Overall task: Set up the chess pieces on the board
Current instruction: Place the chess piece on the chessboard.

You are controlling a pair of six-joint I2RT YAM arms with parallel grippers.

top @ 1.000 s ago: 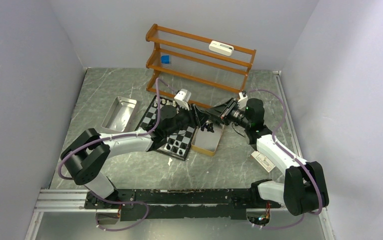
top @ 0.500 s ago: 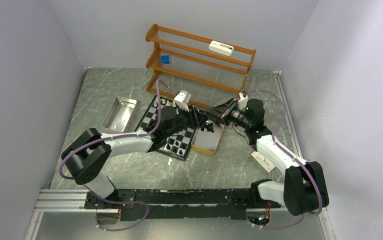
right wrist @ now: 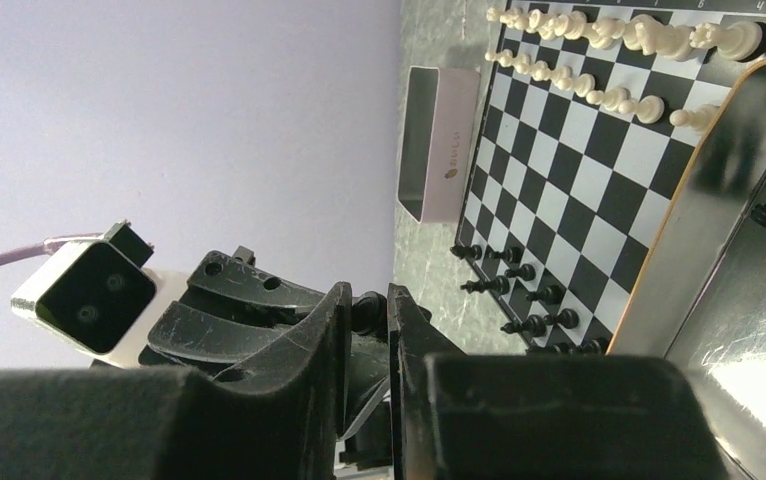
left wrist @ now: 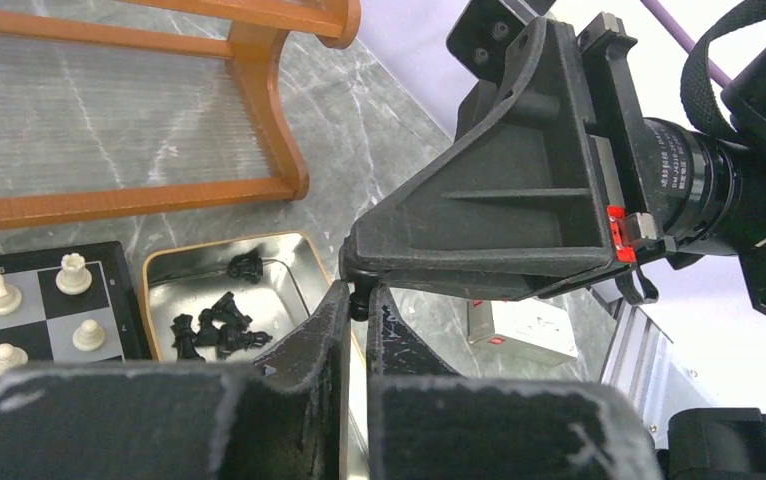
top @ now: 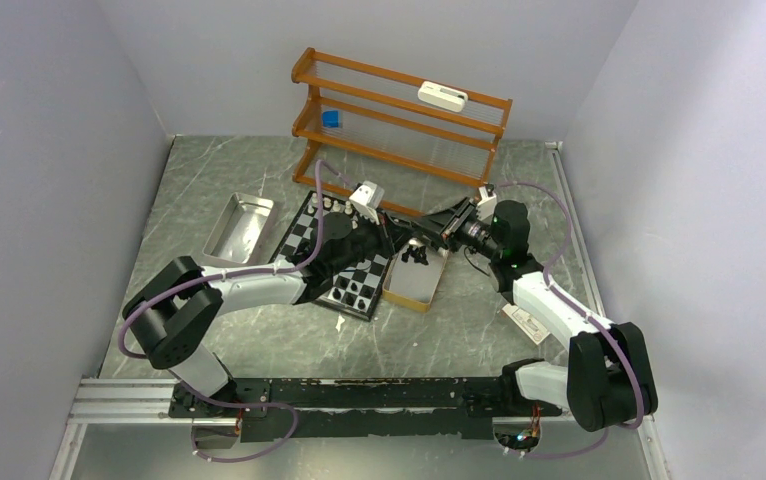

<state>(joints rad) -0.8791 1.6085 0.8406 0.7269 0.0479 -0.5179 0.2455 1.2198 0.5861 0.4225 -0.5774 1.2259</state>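
Observation:
The chessboard [top: 302,236] lies left of centre, with white pieces [right wrist: 639,35] along its far rows and black pieces [right wrist: 519,290] on its near rows. A tan tin box [top: 414,287] beside the board holds several loose black pieces [left wrist: 214,325]. My left gripper [top: 400,236] and right gripper [top: 416,234] meet tip to tip above that box. In the left wrist view my gripper [left wrist: 359,300] is shut on a small black chess piece. In the right wrist view my gripper [right wrist: 367,312] is shut on the same black piece.
A shiny metal tray [top: 237,228] lies left of the board. A wooden rack [top: 399,120] stands behind, carrying a blue item and a white device. A small white box [top: 526,322] lies on the table by the right arm.
The two grippers stay tip to tip above the tan box. The right gripper has not shifted.

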